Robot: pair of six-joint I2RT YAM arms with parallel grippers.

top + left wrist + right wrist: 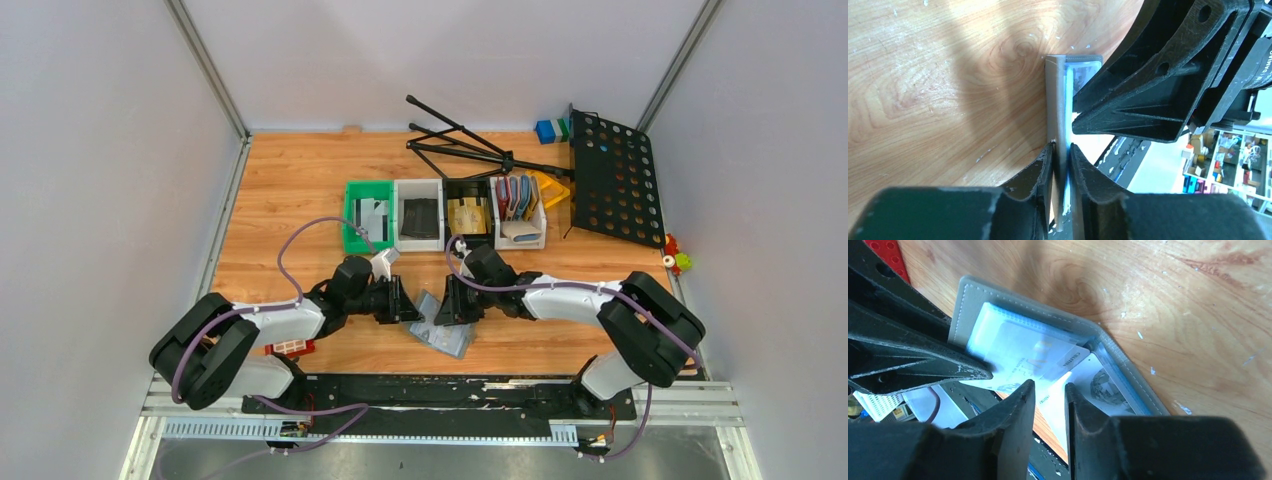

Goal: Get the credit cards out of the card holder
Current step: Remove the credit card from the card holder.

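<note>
Mid-task, by the look of it. Card holder (441, 328) open on the table (290, 190), near the front edge, midway between the two arms. Left flap raised on edge, right flap lying flatter. Left gripper (408, 306) pressed together on the rim of the raised flap: grey cover and bluish lining both caught between its fingers (1040, 175) in the left wrist view. Read as a steadying hold, not an extraction. Right gripper (447, 305) just beside it, nosed into the open fold. Credit cards (1023, 357) not out yet, at least not all: one whitish printed card showing at the mouth of the pale pocket, its corner reaching into the narrow gap between the right fingers (1015, 412). Jaws there close together but with a slit visible. Actual contact of pads with card: cannot tell. Another pale printed face under the clear pocket of the other flap, possibly a further card. Some pale flat pieces in the green bin (351, 225) at the back, possibly cards; too small to confirm. Done so far, as judged: holder opened and braced, first visible card lined up. Left to do: close on that card, draw it clear of the pocket, set it down, then the same for anything in the remaining pockets.
</note>
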